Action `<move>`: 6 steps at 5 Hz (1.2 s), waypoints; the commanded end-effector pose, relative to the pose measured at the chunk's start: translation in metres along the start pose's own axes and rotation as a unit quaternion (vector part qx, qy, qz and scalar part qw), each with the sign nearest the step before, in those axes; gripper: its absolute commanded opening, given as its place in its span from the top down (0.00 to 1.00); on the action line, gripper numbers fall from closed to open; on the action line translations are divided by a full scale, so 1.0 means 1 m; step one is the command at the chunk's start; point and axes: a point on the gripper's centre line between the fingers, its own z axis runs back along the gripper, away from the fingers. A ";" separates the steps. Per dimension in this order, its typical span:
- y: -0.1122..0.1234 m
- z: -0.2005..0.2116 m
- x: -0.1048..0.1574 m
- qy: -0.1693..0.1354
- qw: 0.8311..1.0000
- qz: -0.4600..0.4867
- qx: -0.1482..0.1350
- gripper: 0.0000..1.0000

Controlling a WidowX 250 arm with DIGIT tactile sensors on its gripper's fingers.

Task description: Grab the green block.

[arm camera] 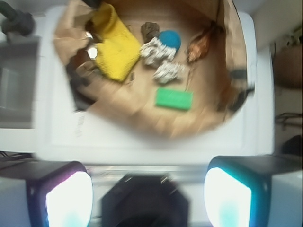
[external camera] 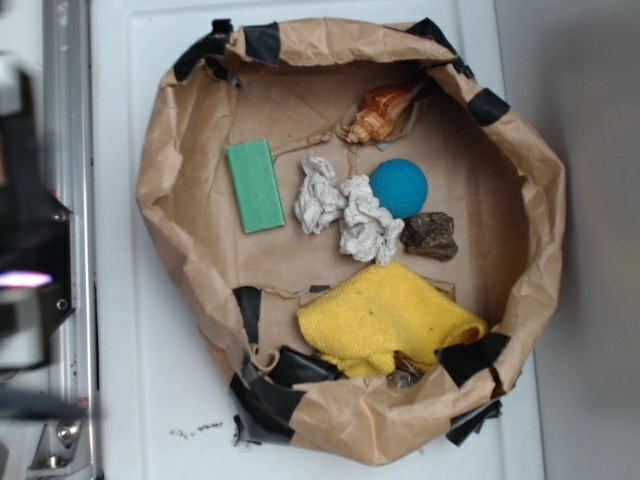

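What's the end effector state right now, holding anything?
End effector: open, holding nothing. Its two pads sit wide apart, well short of the green block, which lies untouched in the paper bag.

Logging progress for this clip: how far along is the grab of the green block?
Nothing looks done yet. The green block lies flat and untouched on the paper bag's floor, apart from the crumpled paper and blue ball. In the wrist view the gripper sits outside the bag with its fingers wide apart and empty. The approach, descent and closing are all left.
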 end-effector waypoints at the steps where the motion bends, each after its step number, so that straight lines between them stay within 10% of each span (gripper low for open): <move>1: 0.019 -0.058 0.049 0.003 0.993 -0.119 -0.028 0.00; 4: 0.019 -0.058 0.049 0.003 0.993 -0.119 -0.028 0.00; 6: 0.030 -0.141 0.072 0.041 0.973 -0.225 -0.042 0.00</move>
